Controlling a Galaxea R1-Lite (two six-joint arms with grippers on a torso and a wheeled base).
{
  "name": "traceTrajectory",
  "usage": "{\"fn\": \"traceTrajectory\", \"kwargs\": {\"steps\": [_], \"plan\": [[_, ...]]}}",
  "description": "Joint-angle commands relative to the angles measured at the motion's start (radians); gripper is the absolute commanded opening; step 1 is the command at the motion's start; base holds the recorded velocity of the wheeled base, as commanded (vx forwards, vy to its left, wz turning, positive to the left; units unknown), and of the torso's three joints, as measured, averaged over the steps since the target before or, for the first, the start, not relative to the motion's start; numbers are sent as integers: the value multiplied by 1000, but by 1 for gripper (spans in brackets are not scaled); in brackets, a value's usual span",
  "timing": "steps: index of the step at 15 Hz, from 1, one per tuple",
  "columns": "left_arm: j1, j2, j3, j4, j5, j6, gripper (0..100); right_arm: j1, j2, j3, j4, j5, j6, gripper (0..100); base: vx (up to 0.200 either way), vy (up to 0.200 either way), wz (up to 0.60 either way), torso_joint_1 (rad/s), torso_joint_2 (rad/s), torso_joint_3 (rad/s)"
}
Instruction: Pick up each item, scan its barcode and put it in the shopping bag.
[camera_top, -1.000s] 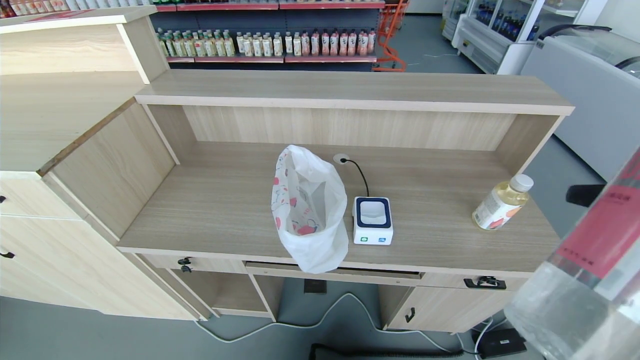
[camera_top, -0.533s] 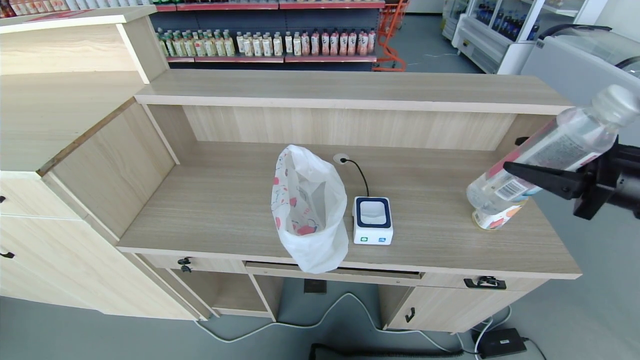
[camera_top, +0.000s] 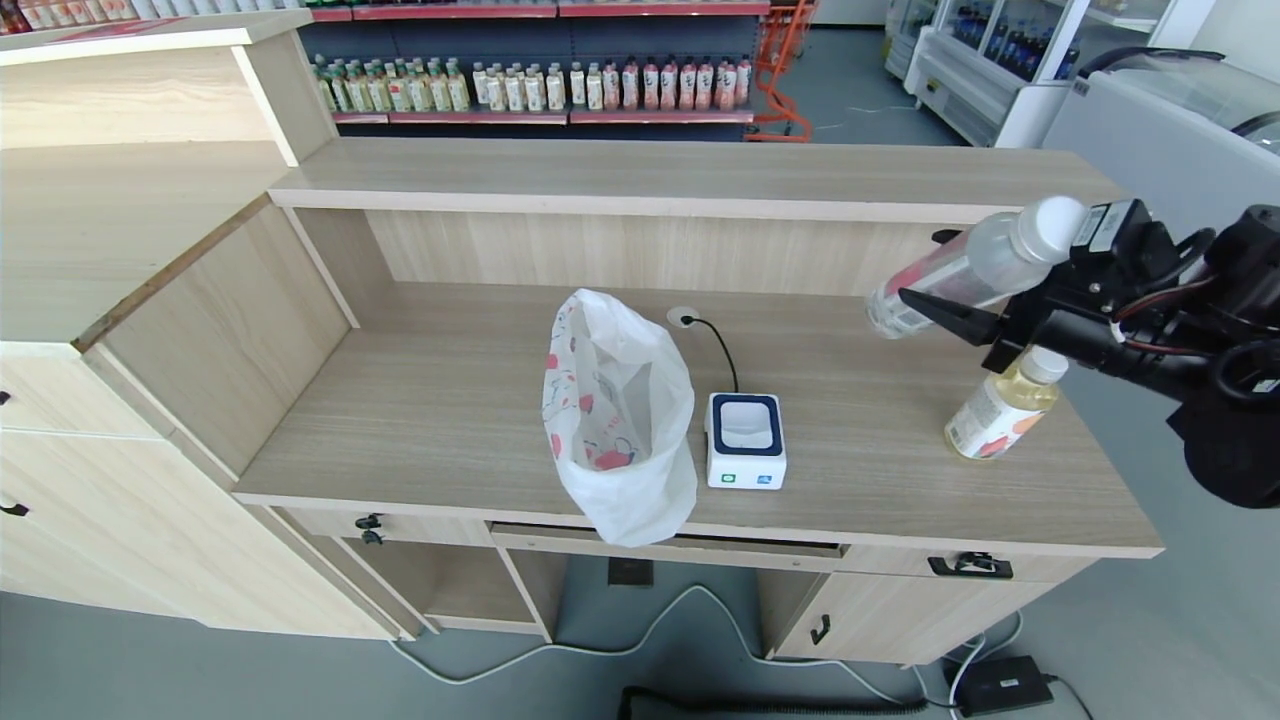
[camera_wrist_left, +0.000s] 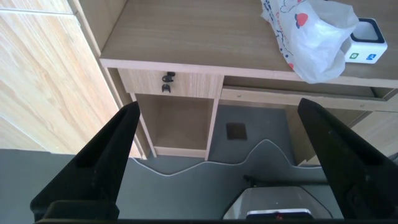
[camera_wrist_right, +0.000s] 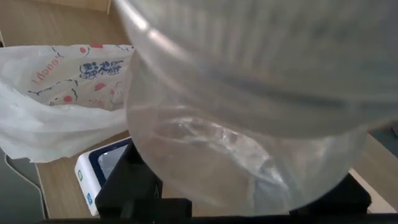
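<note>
My right gripper (camera_top: 937, 272) is shut on a clear water bottle (camera_top: 965, 268) with a white cap, held nearly level above the counter's right part. Close up, the bottle (camera_wrist_right: 249, 124) hangs to the right of the scanner (camera_wrist_right: 102, 171) and the bag (camera_wrist_right: 62, 106). The white shopping bag (camera_top: 615, 410) stands open at mid-counter, with the white barcode scanner (camera_top: 745, 440) just right of it. A tea bottle (camera_top: 1000, 408) stands upright at the counter's right end, below the right arm. My left gripper (camera_wrist_left: 219, 107) is open and empty, low in front of the counter, left of the bag (camera_wrist_left: 311, 31).
The wooden counter (camera_top: 450, 400) has a raised back shelf (camera_top: 700, 170) and side walls. The scanner's black cable (camera_top: 715, 345) runs to a hole behind it. Drawers and an open cubby (camera_wrist_left: 180, 124) sit under the front edge. Store shelves and freezers stand behind.
The right arm has carried the water bottle from close by the camera out over the counter's right end and leftward, uncovering the tea bottle. Bag and scanner have not moved.
</note>
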Motion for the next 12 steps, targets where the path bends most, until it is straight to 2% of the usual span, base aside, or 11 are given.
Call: {"fn": "traceTrajectory", "kwargs": {"steps": [1,7,12], "plan": [[0,0,0,0,0,0,100,21,88,-58,-11,12,-43,0,0,0,0,0,0,0],[0,0,0,0,0,0,100,51,128,-118,-14,15,-162,0,0,0,0,0,0,0],[0,0,0,2,-1,-2,100,64,139,-124,-17,14,-179,0,0,0,0,0,0,0]]}}
